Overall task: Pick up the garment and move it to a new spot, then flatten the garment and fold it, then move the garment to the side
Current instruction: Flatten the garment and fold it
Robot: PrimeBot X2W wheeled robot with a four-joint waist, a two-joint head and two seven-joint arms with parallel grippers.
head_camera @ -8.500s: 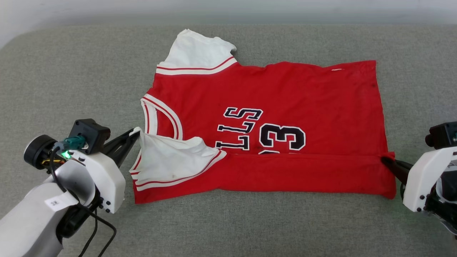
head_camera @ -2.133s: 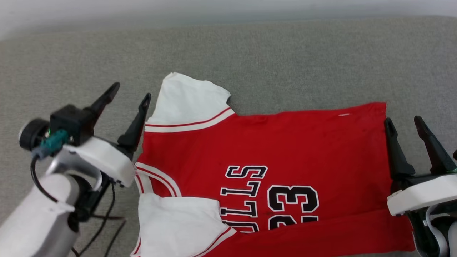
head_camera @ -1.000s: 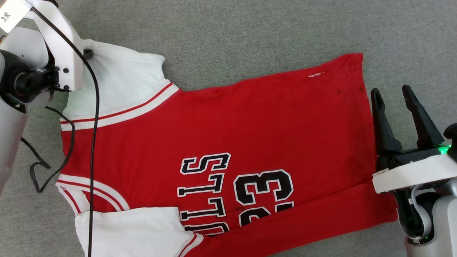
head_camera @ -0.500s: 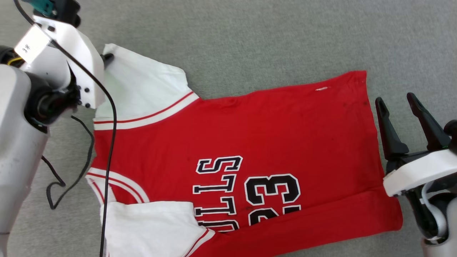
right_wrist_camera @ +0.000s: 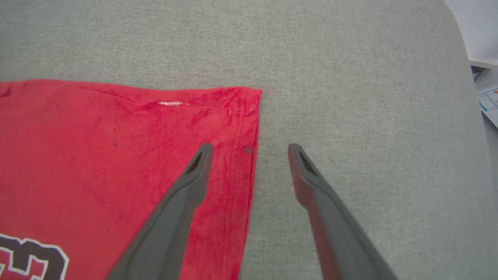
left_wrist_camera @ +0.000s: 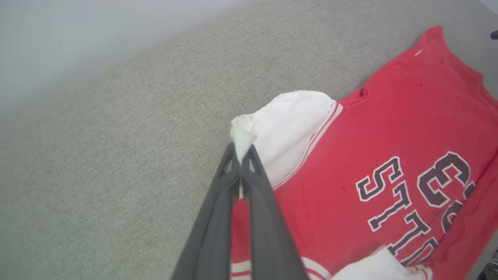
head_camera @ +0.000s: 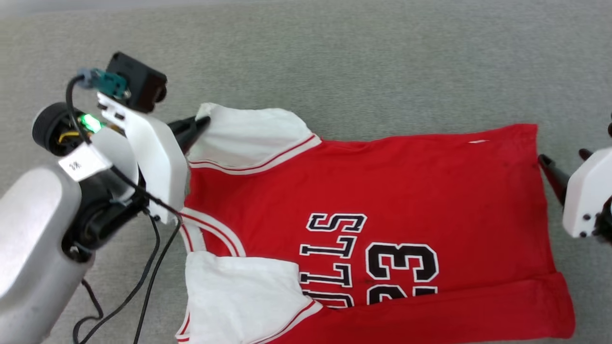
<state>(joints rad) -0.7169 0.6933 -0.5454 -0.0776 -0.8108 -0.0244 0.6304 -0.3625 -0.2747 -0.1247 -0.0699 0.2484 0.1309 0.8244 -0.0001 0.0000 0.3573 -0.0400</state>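
Note:
The garment (head_camera: 382, 191) lies spread on the grey cushion, a red jersey with white sleeves and navy lettering, its near edge folded over. My left gripper (head_camera: 203, 123) is shut on the tip of the far white sleeve (left_wrist_camera: 288, 124), which bunches between the fingertips of that gripper (left_wrist_camera: 241, 149) and lifts slightly. At the hem, my right gripper (right_wrist_camera: 251, 149) stands open and straddles the hem's edge (right_wrist_camera: 253, 155) near the far corner: one finger over the red cloth, the other over the cushion. In the head view both dark fingers (head_camera: 552, 174) of the right hand show beside the hem.
The grey cushion (head_camera: 334, 62) reaches far beyond the garment, with a pale wall behind it. Black cables (head_camera: 148, 267) hang from my left arm at the lower left. Papers (right_wrist_camera: 488, 99) lie past the cushion's right end.
The left gripper has shut on the far sleeve's tip and drawn it up slightly. The head camera has shifted, so the whole scene moved. The right gripper is now open at the hem.

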